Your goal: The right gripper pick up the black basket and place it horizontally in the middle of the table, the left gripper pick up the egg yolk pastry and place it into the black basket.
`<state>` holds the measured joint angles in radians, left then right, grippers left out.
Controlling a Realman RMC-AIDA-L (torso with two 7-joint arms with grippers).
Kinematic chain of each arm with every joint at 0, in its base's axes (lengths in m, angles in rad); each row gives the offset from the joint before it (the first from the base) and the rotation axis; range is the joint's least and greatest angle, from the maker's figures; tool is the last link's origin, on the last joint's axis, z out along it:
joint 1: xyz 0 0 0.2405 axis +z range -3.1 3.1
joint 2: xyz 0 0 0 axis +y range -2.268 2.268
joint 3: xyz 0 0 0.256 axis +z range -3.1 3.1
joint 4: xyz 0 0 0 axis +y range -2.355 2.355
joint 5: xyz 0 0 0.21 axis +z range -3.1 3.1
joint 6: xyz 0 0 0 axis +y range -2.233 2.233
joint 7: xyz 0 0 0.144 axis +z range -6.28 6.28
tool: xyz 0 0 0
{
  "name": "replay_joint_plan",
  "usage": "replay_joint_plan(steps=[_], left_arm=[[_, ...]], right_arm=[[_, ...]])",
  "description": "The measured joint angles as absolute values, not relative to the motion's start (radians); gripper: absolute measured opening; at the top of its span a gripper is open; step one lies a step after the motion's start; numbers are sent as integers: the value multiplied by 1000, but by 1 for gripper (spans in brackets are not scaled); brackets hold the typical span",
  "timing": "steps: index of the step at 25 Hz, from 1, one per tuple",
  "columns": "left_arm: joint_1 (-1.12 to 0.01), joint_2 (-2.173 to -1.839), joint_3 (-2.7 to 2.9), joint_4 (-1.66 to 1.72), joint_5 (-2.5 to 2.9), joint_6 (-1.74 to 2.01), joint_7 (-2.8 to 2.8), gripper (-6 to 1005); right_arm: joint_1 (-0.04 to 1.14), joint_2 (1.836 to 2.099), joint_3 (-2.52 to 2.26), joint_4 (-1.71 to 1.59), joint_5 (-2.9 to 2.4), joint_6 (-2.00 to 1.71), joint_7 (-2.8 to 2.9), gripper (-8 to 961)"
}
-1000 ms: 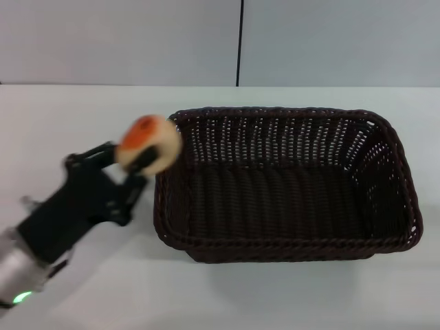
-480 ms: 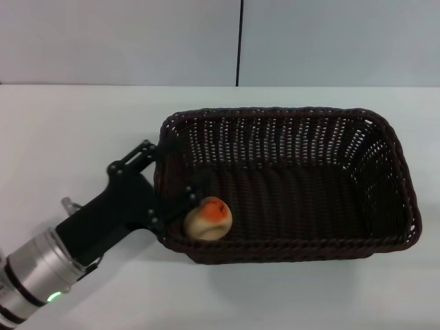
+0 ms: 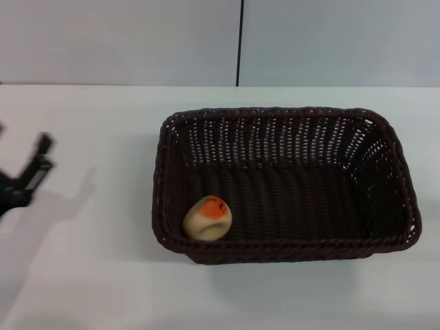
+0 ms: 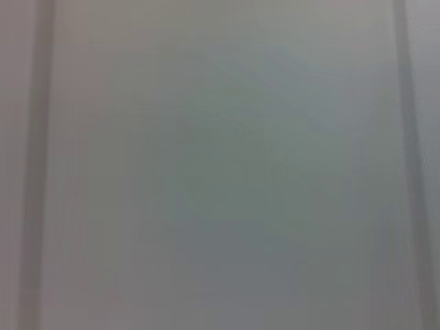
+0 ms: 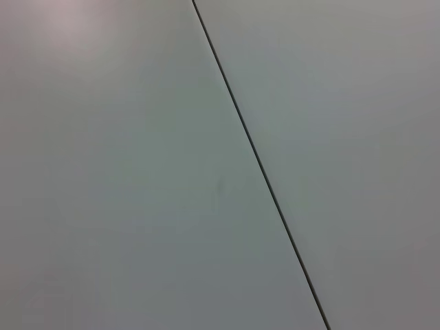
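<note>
**A:** Black basket (image 3: 285,182) lying long-side across the middle of the worktop (image 3: 89,289), open side up. Looks like the "horizontal" placement is sorted. Egg yolk pastry (image 3: 207,218) down on the basket floor, tucked into the near corner on the robot's left, touching or nearly touching the woven wall there. Orange glaze tilted toward the basket's middle rather than straight up, so probably tipped on landing.

**B:** Makes sense for it to sit in that corner, closest bit of basket to the left arm's side. Anything holding it?

**A:** Nope, resting free. Left gripper (image 3: 27,180) way over at the left edge of the head view, well apart from the basket, only partly in shot and smeared. Clearly nothing carried between the fingers, and they're wide open.

**B:** And the right gripper?

**A:** Nowhere in the head view. Right wrist view just shows a pale grey wall (image 5: 137,172) with a thin dark seam (image 5: 258,161) running across it. Left wrist view is only a grey blur with a darker upright band near each side. No fingers visible in either.

**B:** So basically done?

**A:** Judging from how things lie, yes: basket centred, pastry inside. Only worry is the pastry rolling if the basket gets bumped.
</note>
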<state>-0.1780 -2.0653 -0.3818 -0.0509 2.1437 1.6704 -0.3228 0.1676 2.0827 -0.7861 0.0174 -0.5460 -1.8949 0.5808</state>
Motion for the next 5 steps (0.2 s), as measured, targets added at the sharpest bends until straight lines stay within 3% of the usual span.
replay_joint_plan(steps=[5], left_arm=[[-118,-2064,-500,-64,2143,1695,-274,848]], right_arm=[[209,2085,-781,50,-546,-1861,485,752]])
